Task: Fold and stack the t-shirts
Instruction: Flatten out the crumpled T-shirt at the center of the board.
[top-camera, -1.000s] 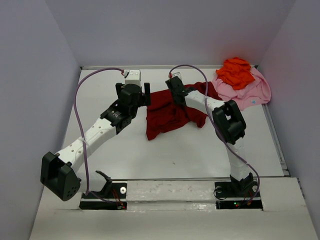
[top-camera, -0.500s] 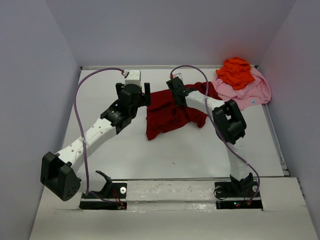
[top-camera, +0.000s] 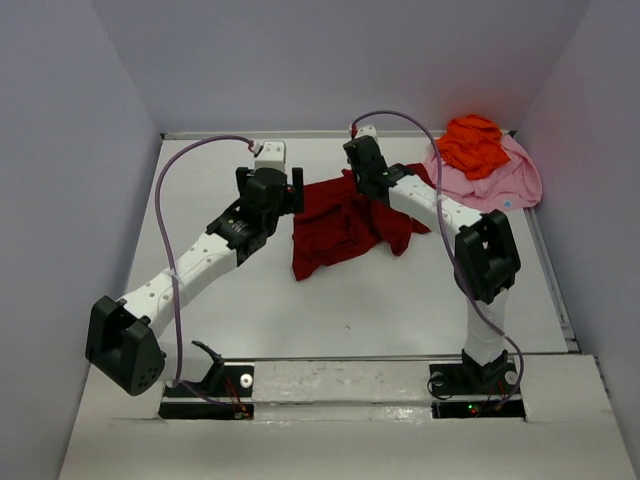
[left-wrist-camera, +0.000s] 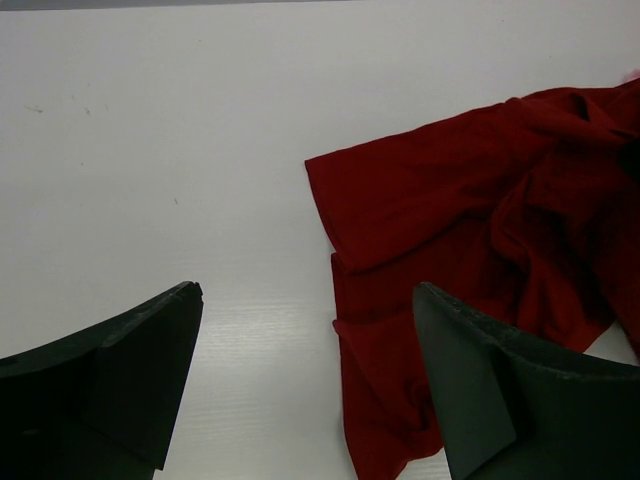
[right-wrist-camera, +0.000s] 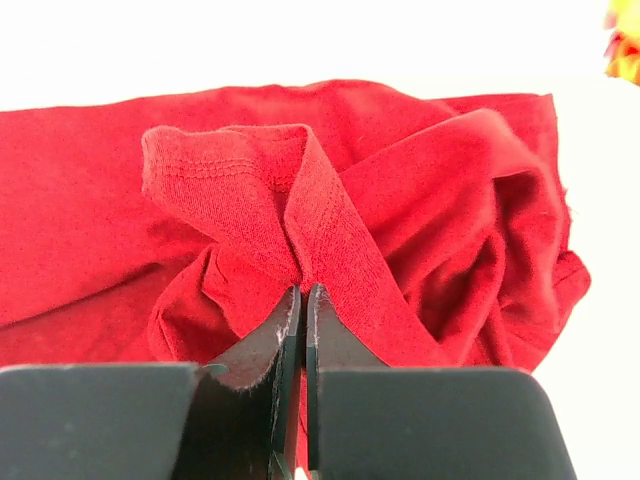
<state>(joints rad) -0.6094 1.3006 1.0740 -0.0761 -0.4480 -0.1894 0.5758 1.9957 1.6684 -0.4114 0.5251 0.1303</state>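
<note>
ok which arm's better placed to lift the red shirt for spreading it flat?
Probably right. The right pincer is already shut on a hemmed fold of the dark red t-shirt. The left pincer is open and holds nothing, just beside the shirt's edge.

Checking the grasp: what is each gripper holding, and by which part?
The right gripper pinches a stitched hem fold of the dark red t-shirt. The left gripper is open, holding nothing.

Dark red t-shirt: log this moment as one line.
right fingers: shut on dark red t-shirt | left fingers: open, holding nothing
</note>
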